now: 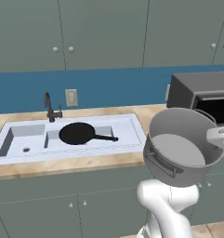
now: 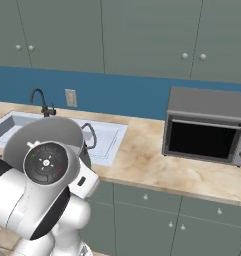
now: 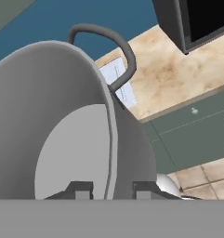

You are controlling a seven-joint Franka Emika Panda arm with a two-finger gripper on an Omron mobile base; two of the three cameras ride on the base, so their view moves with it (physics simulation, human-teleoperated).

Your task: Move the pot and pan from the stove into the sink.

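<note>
The silver-grey pot (image 1: pixel 181 148) hangs tilted in the air in front of the counter, to the right of the sink (image 1: pixel 132 135), its pale inside facing the left base camera. My gripper (image 3: pixel 112 189) is shut on the pot (image 3: pixel 62 121), one fingertip inside the wall and one outside. A loop handle (image 3: pixel 118 46) of the pot arches at its far side. In the right base view the pot (image 2: pixel 47 131) sits partly behind my arm. The black pan (image 1: pixel 77 133) lies in the white sink basin, handle pointing right. The stove is out of view.
A dark curved faucet (image 1: pixel 49 107) stands behind the sink (image 2: pixel 109 137). A grey microwave (image 2: pixel 207 125) sits on the beige counter (image 2: pixel 152 160) to the right. Grey-green cabinets run above and below, and a blue wall with an outlet (image 1: pixel 71 97) lies behind.
</note>
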